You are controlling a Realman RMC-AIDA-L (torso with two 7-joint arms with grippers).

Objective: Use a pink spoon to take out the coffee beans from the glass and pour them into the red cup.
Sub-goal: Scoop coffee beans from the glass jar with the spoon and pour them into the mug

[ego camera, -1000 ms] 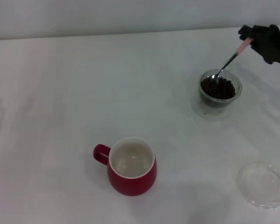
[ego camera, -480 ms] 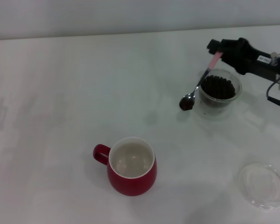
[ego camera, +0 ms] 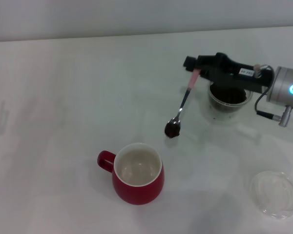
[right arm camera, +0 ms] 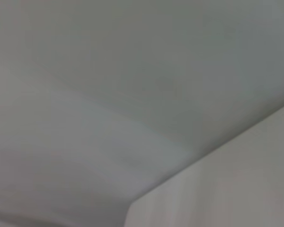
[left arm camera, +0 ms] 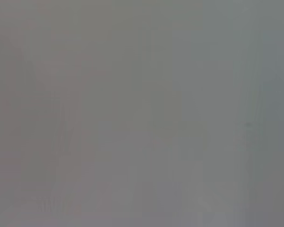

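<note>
In the head view my right gripper [ego camera: 194, 65] is shut on the pale pink handle end of the pink spoon [ego camera: 183, 105], which hangs down over the table between the glass and the red cup. Its bowl carries dark coffee beans [ego camera: 172, 130]. The glass [ego camera: 228, 101], holding more beans, stands at the right, partly behind my right arm. The red cup [ego camera: 138, 173] with its cream inside stands lower left of the spoon, handle to the left. The left gripper is out of view. Both wrist views show only blank grey surface.
A flat clear round dish [ego camera: 275, 193] lies near the table's front right corner. The white table [ego camera: 63, 107] stretches wide to the left, and its far edge meets a pale wall.
My right gripper has moved left, lifting the spoon out of the glass with beans in its bowl and carrying it toward the red cup.
</note>
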